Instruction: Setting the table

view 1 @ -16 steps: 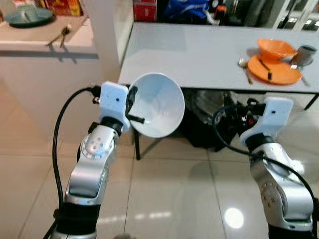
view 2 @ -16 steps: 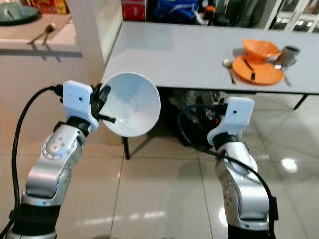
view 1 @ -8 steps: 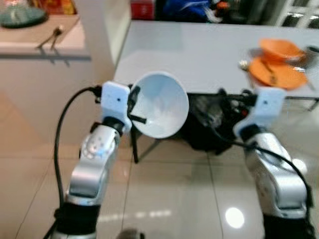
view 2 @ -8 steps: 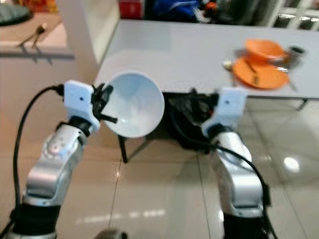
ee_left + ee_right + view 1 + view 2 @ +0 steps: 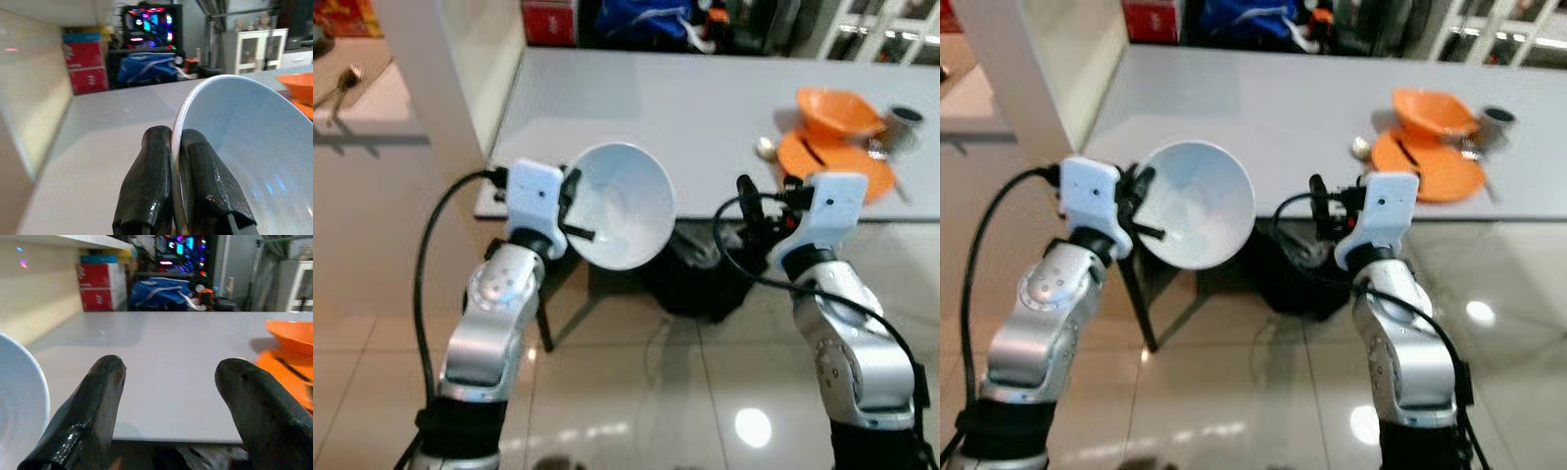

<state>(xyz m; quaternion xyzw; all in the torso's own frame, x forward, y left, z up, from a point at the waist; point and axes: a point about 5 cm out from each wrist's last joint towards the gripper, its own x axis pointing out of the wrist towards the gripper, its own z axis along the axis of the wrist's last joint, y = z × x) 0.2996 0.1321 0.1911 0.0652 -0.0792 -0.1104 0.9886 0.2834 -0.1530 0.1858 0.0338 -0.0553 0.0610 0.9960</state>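
Compared with a second ago, the grey table (image 5: 685, 108) is seen closer and lower in the head views, so the camera has advanced toward it; the bowl's place in the claw is unchanged. A white bowl (image 5: 622, 204) is held by the left gripper (image 5: 172, 181), whose two black fingers (image 5: 146, 186) are clamped together on the rim, one inside and one outside. The bowl is tilted, its opening turned toward the camera, and is carried in the air at the table's near edge, not yet over a free spot. The right gripper (image 5: 176, 401) is raised just before the table edge with its fingers spread apart and nothing between them.

On the far right of the table, one place looks already laid: an orange plate (image 5: 832, 157) with an orange bowl (image 5: 837, 110) at its far edge, a spoon (image 5: 766, 149) beside it and a dark cup (image 5: 906, 125) nearby. Judged from this, the task is partly done; the white bowl remains to be set down.
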